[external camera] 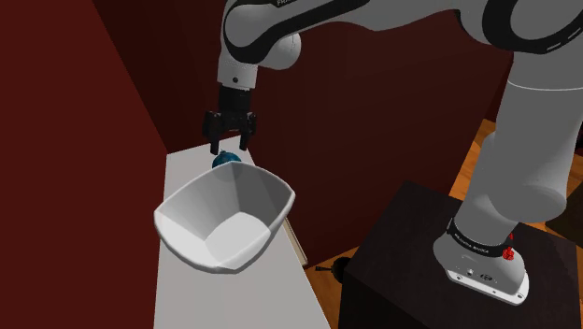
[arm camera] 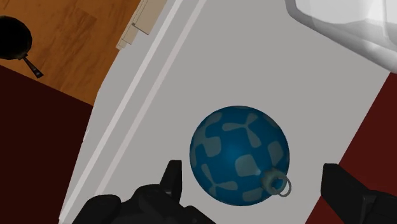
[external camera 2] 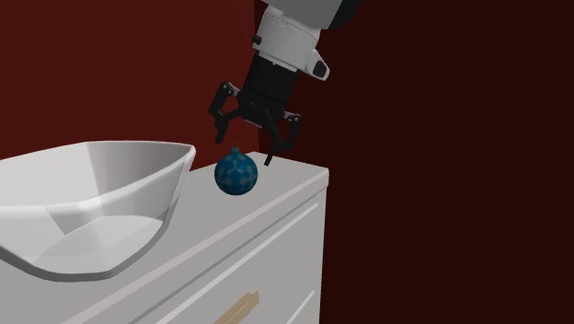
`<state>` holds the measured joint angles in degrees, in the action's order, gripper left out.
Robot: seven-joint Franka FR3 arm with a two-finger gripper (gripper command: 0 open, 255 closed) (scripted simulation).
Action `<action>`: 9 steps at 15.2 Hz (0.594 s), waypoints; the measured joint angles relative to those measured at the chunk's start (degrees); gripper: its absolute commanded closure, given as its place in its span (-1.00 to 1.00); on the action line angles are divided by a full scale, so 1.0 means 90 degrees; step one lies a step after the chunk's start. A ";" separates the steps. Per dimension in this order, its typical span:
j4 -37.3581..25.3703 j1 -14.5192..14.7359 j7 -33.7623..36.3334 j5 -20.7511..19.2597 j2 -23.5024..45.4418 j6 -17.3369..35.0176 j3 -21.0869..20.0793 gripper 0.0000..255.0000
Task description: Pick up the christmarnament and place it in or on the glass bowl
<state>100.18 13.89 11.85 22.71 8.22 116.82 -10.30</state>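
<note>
Blue patterned ornament (external camera 2: 235, 173) rested on the white cabinet (external camera 2: 296, 180) near the bowl (external camera 2: 158, 184), just below wide-open, empty fingers (arm camera: 343, 186).

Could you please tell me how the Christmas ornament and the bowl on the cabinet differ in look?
Colour: the ornament is blue with paler patches; the bowl is plain white. Shape: the ornament is a closed ball with a small ring; the bowl is open and faceted. Size: the bowl is far larger than the ornament. Both rest on the white cabinet top, apart from each other.
</note>
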 measured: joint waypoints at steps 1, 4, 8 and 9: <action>-0.0001 0.0001 0.0000 0.0000 0.0004 0.0004 0.0000 -1.00; 0.0001 0.0001 -0.0001 0.0000 0.0005 0.0007 0.0000 1.00; -0.0037 -0.0013 -0.0001 -0.0003 -0.0023 0.0010 0.0015 1.00; -0.0044 -0.0011 0.0004 -0.0006 -0.0018 0.0012 0.0014 1.00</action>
<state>99.79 13.80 11.88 22.66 8.05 116.92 -10.17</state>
